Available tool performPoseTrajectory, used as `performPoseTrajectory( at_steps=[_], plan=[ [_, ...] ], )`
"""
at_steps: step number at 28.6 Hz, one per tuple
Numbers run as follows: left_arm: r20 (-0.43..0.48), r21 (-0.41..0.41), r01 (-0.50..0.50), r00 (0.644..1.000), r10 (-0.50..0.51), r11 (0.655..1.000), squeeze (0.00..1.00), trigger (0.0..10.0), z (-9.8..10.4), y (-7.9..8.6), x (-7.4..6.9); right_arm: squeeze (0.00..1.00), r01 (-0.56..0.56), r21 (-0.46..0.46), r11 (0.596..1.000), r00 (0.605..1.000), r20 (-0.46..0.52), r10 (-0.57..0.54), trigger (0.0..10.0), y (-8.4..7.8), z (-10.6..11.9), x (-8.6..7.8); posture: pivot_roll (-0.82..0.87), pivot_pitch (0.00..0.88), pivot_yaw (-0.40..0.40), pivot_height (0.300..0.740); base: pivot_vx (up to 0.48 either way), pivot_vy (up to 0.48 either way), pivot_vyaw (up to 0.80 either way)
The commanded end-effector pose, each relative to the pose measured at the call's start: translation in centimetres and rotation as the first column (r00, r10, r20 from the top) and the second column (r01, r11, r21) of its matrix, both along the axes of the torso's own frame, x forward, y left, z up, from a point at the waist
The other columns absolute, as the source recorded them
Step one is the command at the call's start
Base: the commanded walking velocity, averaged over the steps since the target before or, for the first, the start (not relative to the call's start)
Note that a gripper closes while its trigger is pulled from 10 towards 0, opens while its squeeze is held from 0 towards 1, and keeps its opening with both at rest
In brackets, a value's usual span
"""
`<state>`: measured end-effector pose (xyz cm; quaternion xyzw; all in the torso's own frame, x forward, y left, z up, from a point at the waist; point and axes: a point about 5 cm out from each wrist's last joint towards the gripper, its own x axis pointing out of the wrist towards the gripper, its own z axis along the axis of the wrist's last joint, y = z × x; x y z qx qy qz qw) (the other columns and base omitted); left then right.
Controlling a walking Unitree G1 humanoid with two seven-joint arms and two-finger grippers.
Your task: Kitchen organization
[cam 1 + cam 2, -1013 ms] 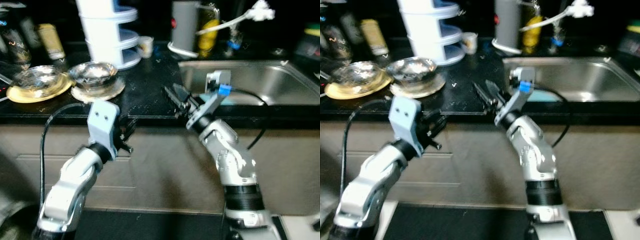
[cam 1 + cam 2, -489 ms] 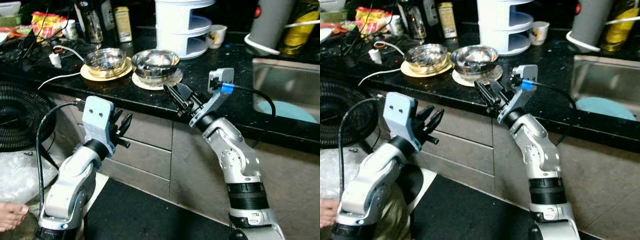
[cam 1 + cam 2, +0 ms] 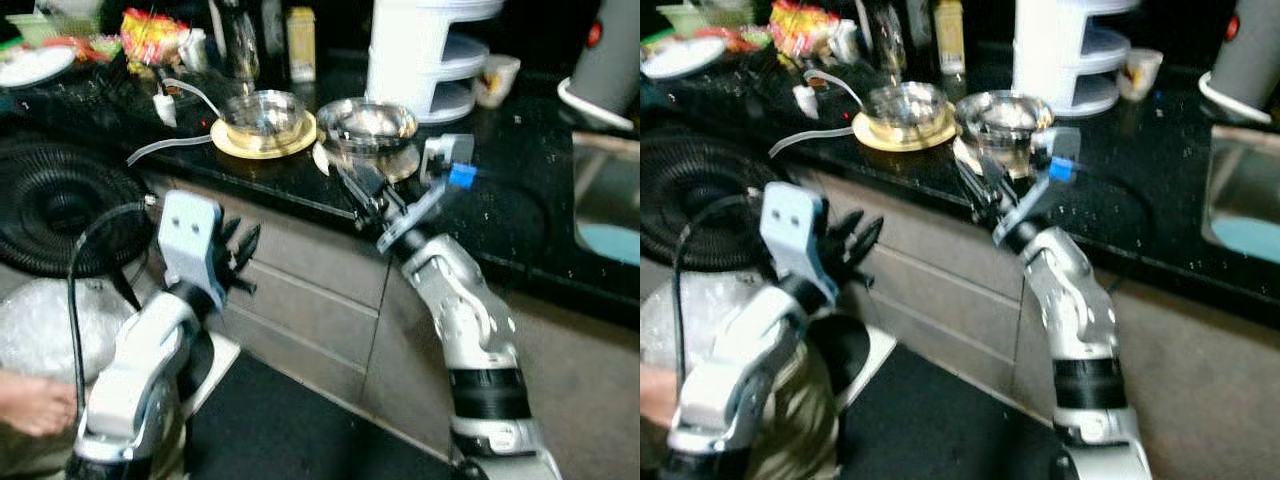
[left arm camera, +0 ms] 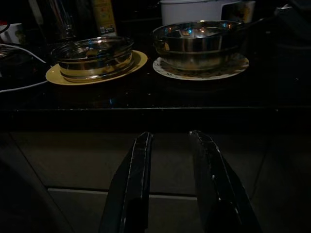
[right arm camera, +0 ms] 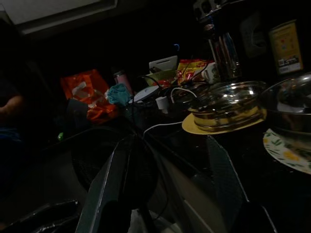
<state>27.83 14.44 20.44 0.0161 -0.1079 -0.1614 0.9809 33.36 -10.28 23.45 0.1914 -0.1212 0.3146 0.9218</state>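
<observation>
Nearest the camera, the left gripper (image 3: 240, 262) hangs below the black stone counter's (image 3: 500, 190) edge, in front of the grey drawer fronts (image 3: 300, 300), fingers spread and empty. The right gripper (image 3: 362, 190) is raised to the counter edge, its fingers parted and holding nothing. Just beyond its tips sits the shiny steel bowl on a patterned white plate (image 3: 367, 122); to that gripper's left and slightly farther stands the steel bowl on a yellow plate (image 3: 264, 113). Behind both rises the white tiered rack (image 3: 432, 50).

The step in hand looks like an approach to the nearer bowl. Doing it well probably means steadying first, since the head views are blurred, then closing over the rim rather than nudging the plate.

The right wrist view adds an orange bag (image 5: 87, 92) and a white plug and cable (image 5: 163, 104) left of the bowls; the left wrist view shows both bowls level.
</observation>
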Motion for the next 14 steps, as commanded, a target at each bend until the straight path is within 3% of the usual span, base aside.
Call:
performPoseTrajectory(
  at_steps=[1,14],
  plan=[
    [0.003,-0.007,0.001,1.0,-0.001,1.0,0.0,10.0,-0.08,0.12,-0.05,0.0,0.006,0.02,1.0,1.0,0.016,-0.006,10.0,-0.17,0.45,0.02,0.04,0.0,0.005,0.74,0.0,0.0,0.0],
    [0.05,-0.024,0.005,0.999,-0.004,1.0,0.0,10.0,0.77,0.45,-0.1,0.0,-0.043,0.039,0.998,0.999,0.032,0.042,10.0,0.59,0.67,-0.28,0.05,0.0,0.003,0.74,0.0,0.0,0.0]
  ],
)
